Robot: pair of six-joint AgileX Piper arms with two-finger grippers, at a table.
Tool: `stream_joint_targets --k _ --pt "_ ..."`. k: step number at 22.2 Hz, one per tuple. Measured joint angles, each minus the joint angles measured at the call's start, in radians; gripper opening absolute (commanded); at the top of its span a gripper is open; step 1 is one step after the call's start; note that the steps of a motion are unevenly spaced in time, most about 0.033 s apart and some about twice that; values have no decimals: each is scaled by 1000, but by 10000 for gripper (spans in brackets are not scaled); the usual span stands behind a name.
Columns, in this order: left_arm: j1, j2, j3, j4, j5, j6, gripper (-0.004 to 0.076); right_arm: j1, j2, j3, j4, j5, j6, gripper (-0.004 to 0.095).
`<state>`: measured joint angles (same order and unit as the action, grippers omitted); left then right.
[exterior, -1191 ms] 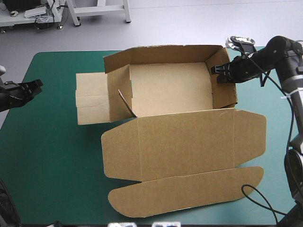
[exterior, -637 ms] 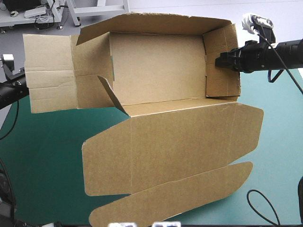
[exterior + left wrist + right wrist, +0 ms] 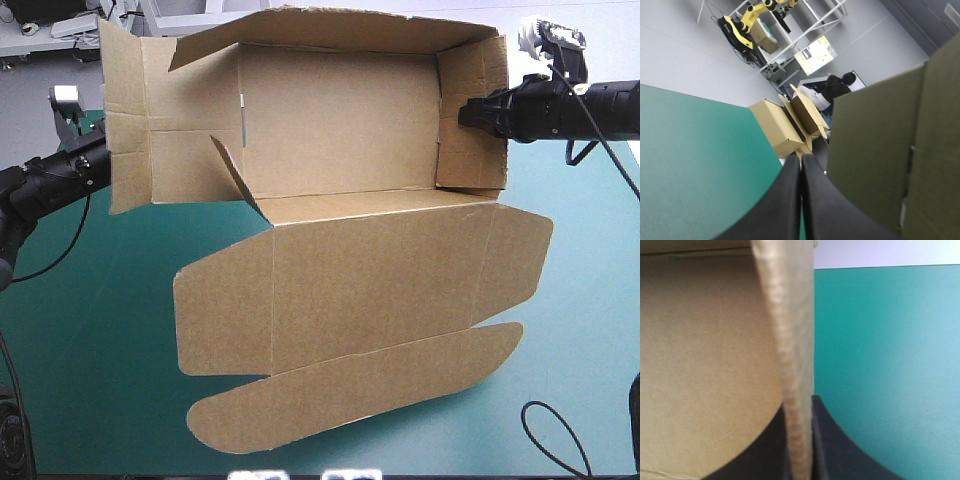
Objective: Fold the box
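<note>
From above and behind the robot we look forward and down. The teal-green table cover (image 3: 90, 330) fills most of the high view, and the brown board box (image 3: 340, 120) is held up near the camera. The left wrist view runs along the left gripper (image 3: 801, 157), its black fingers pressed together. It is tilted and looks across the cover into the room, with the box just beside the gripper. The right wrist view sits very near the box wall pinched in the right gripper (image 3: 799, 402). All three views share the box and the cover.
</note>
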<state>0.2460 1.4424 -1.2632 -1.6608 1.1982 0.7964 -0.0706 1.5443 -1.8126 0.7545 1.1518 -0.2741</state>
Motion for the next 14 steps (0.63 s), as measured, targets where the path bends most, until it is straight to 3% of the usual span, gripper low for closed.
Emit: stream_joint_targets --k 14 --pt "-132 -30 -141 47 8 -60 -9 0 46 0 -55 -50 0 -14"
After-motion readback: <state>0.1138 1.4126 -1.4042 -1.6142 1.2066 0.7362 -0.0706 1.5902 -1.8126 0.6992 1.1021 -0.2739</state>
